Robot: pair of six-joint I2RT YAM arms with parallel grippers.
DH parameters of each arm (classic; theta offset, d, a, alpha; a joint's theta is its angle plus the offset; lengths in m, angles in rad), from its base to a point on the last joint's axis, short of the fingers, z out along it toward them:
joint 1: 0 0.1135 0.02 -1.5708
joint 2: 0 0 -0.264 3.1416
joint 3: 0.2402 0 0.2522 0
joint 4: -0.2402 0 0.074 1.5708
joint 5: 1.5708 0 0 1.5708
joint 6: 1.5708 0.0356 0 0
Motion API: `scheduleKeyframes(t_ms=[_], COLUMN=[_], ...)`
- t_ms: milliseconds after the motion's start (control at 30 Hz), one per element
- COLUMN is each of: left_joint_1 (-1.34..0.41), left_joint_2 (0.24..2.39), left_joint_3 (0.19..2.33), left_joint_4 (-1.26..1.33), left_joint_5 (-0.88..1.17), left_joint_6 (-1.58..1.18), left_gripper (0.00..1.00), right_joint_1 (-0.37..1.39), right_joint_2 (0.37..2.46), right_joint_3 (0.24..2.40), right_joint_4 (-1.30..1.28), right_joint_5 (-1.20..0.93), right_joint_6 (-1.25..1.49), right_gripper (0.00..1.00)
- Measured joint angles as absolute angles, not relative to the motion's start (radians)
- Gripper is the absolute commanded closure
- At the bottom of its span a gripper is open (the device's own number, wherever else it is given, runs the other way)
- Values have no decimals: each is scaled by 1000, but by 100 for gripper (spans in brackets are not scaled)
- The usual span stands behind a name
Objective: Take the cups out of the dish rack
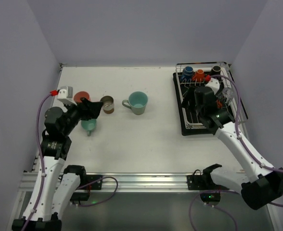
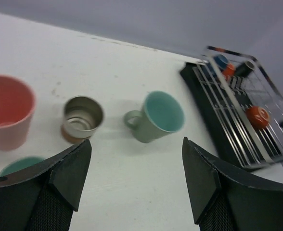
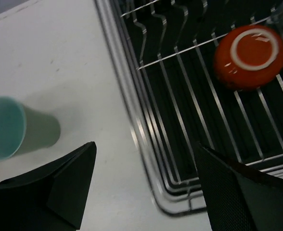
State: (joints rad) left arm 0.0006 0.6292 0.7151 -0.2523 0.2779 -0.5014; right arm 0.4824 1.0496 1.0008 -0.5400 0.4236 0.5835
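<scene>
My right fingers [image 3: 59, 187] hang wide apart and empty over the left edge of the dish rack [image 3: 189, 96]. An upside-down orange cup [image 3: 250, 55] lies ahead and to their right. My left fingers [image 2: 55, 187], also spread and empty, are well apart from it over the desk [image 2: 132, 72].

4 cups stand on the white table [image 1: 146, 144] toward 10 o'clock: a salmon-pink tumbler [image 1: 82, 96], a metallic-brown cup [image 1: 107, 104] at its 3 o'clock, a teal handled mug [image 1: 137, 102] beyond that, and a small teal cup [image 1: 88, 126] at 6 o'clock of the left gripper [image 1: 94, 108]. The dish rack [image 1: 186, 126] lies at 2 o'clock, holding a blue cup [image 1: 188, 72], an orange cup [image 1: 199, 74] and a black cup [image 1: 216, 70] along its far edge, with the right gripper [image 1: 203, 95] above it.
</scene>
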Motion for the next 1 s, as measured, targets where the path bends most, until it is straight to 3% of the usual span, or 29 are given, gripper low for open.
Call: scheduleKeyframes(t_ms=[100, 333, 567, 1000], left_joint_1=[-136, -376, -585, -697], left_joint_2=[676, 718, 658, 685], left_joint_3=[737, 736, 736, 736], left_joint_4=[-188, -143, -170, -218], left_joint_5=[352, 471, 412, 324], left_joint_6=[-459, -370, -284, -239], left_gripper=[15, 14, 11, 11], right_joint_1=[326, 84, 35, -29], right_joint_2=[1133, 1269, 1458, 1594], right_joint_3=[1020, 1033, 1079, 1158], right_joint_4=[-500, -455, -423, -400], right_joint_5=[416, 380, 379, 383], right_joint_6=[559, 552, 548, 528], right_gripper=[1, 1, 1, 1])
